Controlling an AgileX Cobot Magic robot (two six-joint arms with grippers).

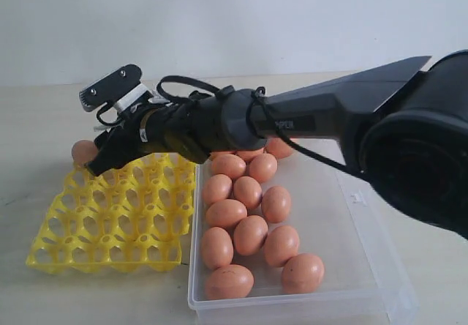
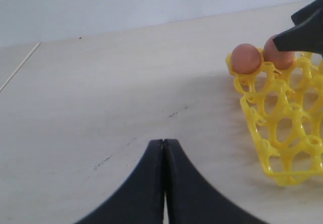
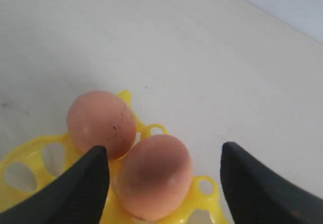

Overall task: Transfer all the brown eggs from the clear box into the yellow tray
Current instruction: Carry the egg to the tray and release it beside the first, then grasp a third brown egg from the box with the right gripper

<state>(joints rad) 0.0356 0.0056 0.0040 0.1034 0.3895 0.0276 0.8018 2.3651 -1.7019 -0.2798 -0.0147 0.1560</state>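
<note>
White capital lettering (image 1: pixel 286 125) runs along the black casing of the right arm (image 1: pixel 329 109) in the exterior view; a black cable (image 1: pixel 257 113) hides its start, leaving "PPER" legible. No print is readable on the brown eggs (image 1: pixel 248 192), yellow tray (image 1: pixel 110 222) or clear box (image 1: pixel 344 266)

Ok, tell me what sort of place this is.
Probably a robot lab bench: bare pale tabletop, blank wall, a black robot arm, and brown eggs in a clear box beside a yellow tray.
</note>
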